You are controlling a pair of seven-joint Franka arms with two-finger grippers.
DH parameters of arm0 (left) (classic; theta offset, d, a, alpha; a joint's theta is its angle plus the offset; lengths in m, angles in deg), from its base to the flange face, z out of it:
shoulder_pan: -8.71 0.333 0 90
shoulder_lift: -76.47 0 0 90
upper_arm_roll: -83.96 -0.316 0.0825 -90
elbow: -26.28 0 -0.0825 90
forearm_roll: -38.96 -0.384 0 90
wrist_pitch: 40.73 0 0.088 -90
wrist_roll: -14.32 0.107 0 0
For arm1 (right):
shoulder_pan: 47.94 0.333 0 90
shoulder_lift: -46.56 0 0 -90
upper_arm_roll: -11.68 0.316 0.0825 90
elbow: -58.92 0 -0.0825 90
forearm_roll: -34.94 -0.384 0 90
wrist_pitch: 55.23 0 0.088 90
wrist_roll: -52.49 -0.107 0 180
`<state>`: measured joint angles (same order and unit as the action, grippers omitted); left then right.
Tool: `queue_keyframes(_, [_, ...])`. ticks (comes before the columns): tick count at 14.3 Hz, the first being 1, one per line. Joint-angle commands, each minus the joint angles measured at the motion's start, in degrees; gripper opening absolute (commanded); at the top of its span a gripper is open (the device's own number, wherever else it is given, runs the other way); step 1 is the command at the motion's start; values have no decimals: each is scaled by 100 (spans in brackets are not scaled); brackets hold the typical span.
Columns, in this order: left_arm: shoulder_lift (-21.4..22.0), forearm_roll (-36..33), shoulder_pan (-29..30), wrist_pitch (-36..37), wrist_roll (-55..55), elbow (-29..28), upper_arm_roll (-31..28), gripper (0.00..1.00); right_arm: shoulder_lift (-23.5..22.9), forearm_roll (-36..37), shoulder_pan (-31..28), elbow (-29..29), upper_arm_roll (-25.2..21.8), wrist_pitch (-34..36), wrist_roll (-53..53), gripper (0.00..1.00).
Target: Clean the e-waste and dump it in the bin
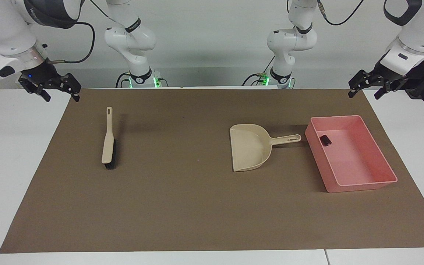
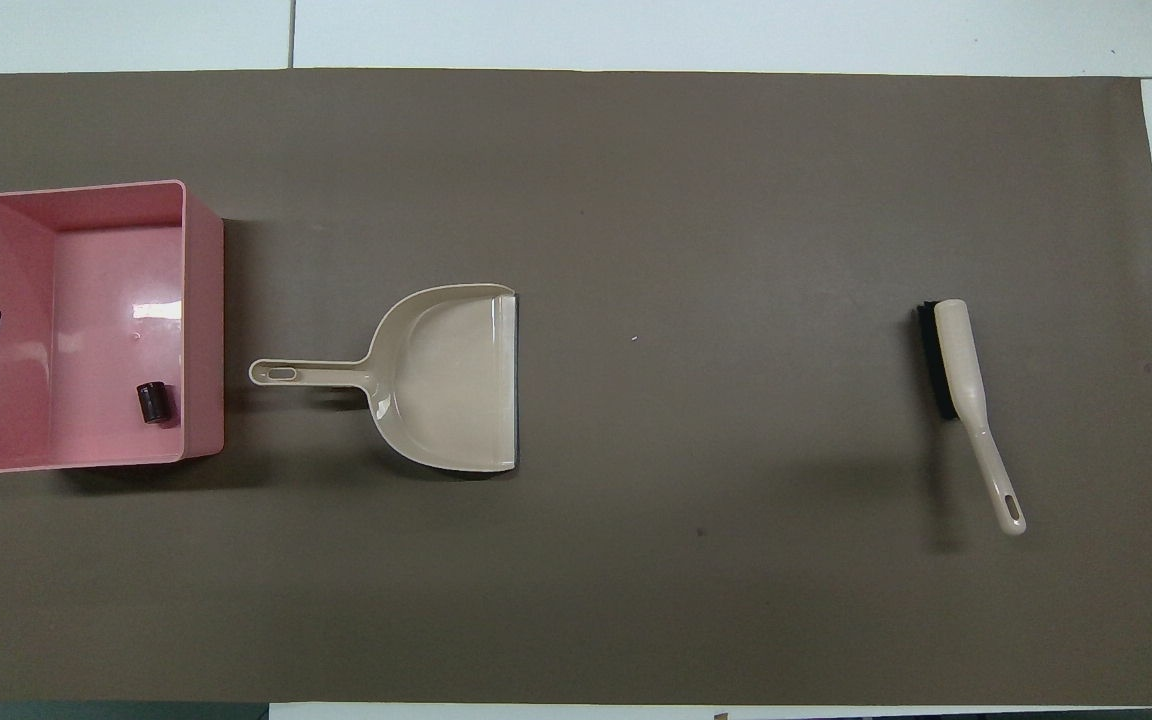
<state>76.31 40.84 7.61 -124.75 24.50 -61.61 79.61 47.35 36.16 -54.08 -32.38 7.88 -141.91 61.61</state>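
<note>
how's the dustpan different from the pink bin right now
The dustpan is beige, flat and has a handle; the bin is pink, box-shaped, deeper, without one. The dustpan looks empty, while the bin holds a dark stubby cylinder. The bin lies toward the left arm's end. Both rest on the brown mat.
</note>
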Motion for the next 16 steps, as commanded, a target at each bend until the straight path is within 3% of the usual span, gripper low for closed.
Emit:
queue_keyframes(1, [253,6,5,-158,-103,-335,40,98,132,-25,-10,-169,-6,-131,-77,99])
queue_keyframes(16, [324,6,-12,-677,-411,-537,92,98,132,-25,-10,-186,-6,-139,-77,99])
